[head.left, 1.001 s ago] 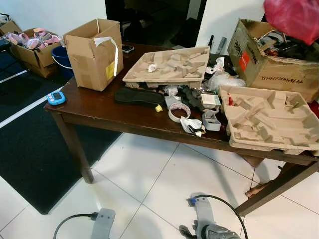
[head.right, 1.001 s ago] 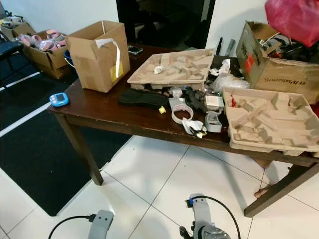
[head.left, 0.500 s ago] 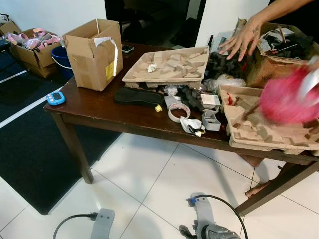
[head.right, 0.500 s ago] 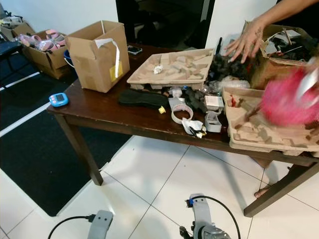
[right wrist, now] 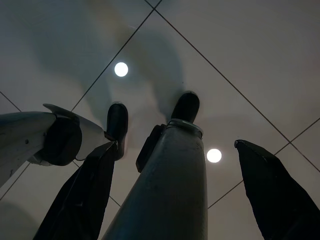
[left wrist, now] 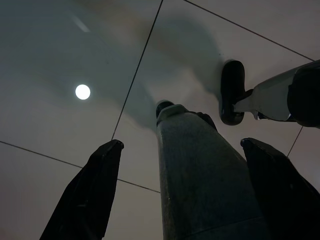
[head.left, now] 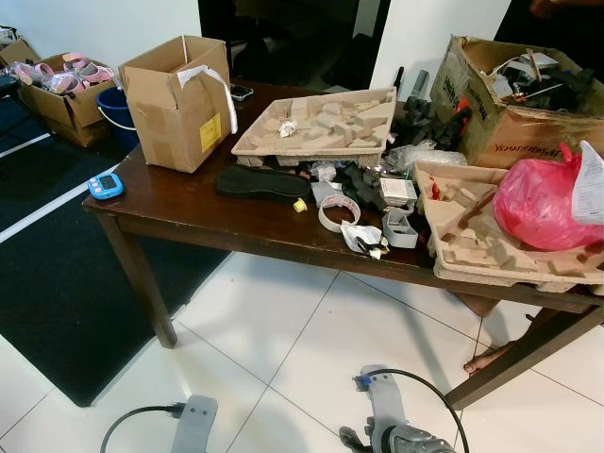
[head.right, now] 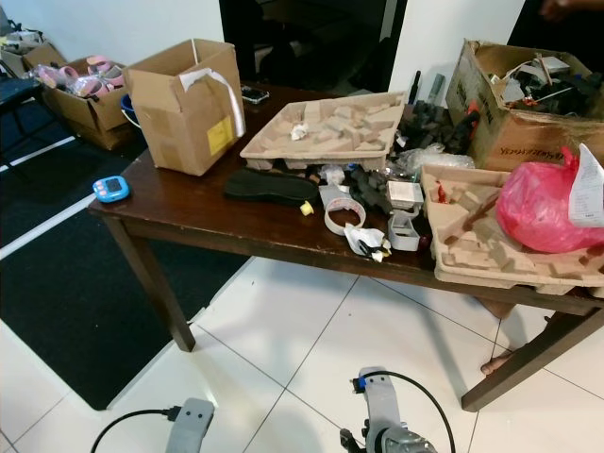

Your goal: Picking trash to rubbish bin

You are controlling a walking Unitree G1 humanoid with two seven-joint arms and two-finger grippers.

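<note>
The head views are evenly and brightly lit and sharp, with the white floor tiles (head.left: 311, 349) giving a soft sheen and the dark table (head.left: 189, 203) casting a faint shadow beneath it; the doorway (head.left: 283, 38) at the far side is almost black. The wrist views are dim and grey, with round lamp reflections (right wrist: 121, 69) glaring on the tiles and broad soft shadows around them.

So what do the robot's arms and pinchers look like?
Each arm is silver-grey metal. The left arm has a black cable plugged in; the right arm has a black cable with a blue tip. The left gripper and right gripper each have two long, pointed black fingers.
</note>
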